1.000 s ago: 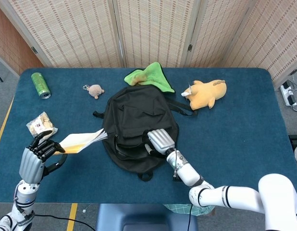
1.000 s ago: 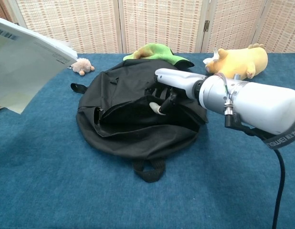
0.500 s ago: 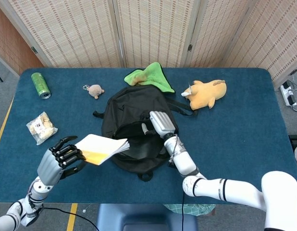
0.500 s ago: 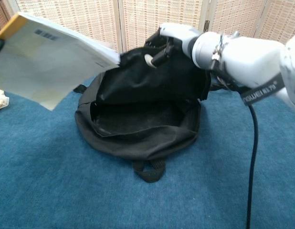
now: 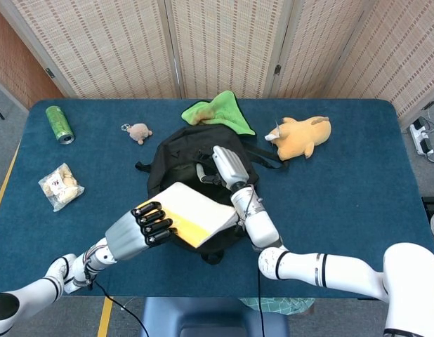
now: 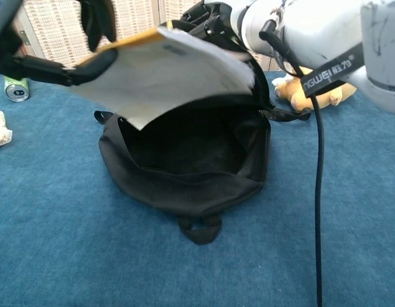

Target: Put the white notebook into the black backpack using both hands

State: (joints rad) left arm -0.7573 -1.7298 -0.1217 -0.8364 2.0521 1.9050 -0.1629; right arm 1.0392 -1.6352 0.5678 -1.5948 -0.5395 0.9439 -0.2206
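My left hand (image 5: 148, 223) clamps notebook (image 5: 196, 214) above centre-frame backpack (image 6: 185, 166); right hand (image 5: 227, 166) grips flap; slack flap could snag notebook's edge

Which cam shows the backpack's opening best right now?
Chest view: it looks straight into the black backpack, whose flap the right hand holds up. In the head view the white notebook, held by the left hand, covers the opening.

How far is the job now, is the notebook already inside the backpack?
Not yet. Done: the right hand holds the backpack flap up, so its mouth gapes. In hand: the left hand holds the notebook above that mouth. Left: slide it in and let go.
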